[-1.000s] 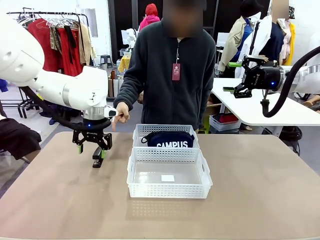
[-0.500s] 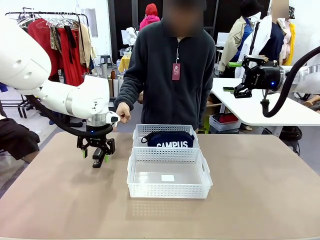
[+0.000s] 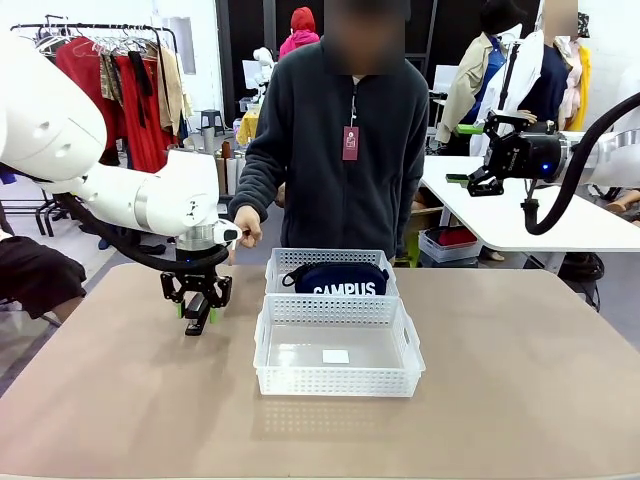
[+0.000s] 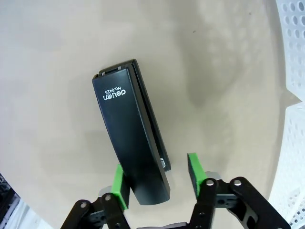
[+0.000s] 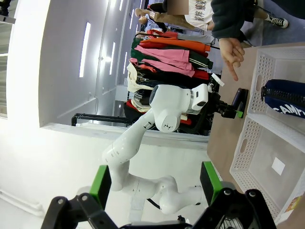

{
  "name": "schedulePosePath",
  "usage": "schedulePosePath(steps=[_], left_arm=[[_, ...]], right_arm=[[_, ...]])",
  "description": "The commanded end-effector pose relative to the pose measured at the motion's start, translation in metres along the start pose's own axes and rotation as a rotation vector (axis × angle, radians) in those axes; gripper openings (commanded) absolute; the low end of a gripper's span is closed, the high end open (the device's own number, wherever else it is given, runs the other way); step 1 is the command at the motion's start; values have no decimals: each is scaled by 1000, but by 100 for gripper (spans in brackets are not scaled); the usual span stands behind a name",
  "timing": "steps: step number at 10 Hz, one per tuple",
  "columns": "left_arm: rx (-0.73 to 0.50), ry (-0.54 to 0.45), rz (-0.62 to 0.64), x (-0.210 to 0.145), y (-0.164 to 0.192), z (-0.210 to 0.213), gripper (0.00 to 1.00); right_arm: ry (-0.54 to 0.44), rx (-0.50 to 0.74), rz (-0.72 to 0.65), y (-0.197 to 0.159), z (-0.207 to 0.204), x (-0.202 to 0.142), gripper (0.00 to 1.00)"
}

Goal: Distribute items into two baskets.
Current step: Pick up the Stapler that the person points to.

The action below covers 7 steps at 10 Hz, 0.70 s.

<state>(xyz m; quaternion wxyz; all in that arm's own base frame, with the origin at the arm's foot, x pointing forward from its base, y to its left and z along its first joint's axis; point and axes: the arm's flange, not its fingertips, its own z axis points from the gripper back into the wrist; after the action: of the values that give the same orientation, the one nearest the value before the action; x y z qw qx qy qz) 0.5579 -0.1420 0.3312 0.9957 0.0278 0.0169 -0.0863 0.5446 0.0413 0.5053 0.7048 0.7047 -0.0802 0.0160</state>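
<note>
The black stapler point(image 3: 197, 319) lies on the table left of the baskets, with my left gripper point(image 3: 197, 308) lowered over it. In the left wrist view the stapler point(image 4: 131, 129) runs between the green pads: one pad point(image 4: 119, 183) touches its side and the other stands a little apart, so the gripper point(image 4: 156, 164) is open. The navy "CAMPUS" pouch point(image 3: 340, 279) rests in the far basket point(image 3: 330, 256). The near basket point(image 3: 336, 380) holds nothing but a white label. My right gripper point(image 3: 462, 153) hangs open, high at the right; its pads point(image 5: 101, 183) are wide apart.
A person stands at the far edge, one hand point(image 3: 243, 225) hovering just beyond my left gripper with a finger pointing down. The right wrist view shows both baskets point(image 5: 267, 138) and the left arm point(image 5: 176, 107) sideways. Bare tabletop point(image 3: 520, 380) surrounds the baskets.
My left gripper has dropped lower and shifted slightly right onto the stapler, and its fingers have narrowed around it. The right arm and the baskets are where they were.
</note>
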Motion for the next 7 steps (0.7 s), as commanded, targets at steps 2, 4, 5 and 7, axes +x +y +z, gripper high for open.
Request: schedulePosePath(steps=[2,4,5,7], left_arm=[[-5,-15,4,2,3,3,0],[1,-14,17,1,4,6,0],[2,-12,20,1,4,6,0],[22,-12,29,-1,4,13,0]], right_arm=[[2,11,-2,2,0,-1,100],[2,11,-2,2,0,-1,100],[2,11,-2,2,0,-1,100],[2,11,-2,2,0,-1,100]])
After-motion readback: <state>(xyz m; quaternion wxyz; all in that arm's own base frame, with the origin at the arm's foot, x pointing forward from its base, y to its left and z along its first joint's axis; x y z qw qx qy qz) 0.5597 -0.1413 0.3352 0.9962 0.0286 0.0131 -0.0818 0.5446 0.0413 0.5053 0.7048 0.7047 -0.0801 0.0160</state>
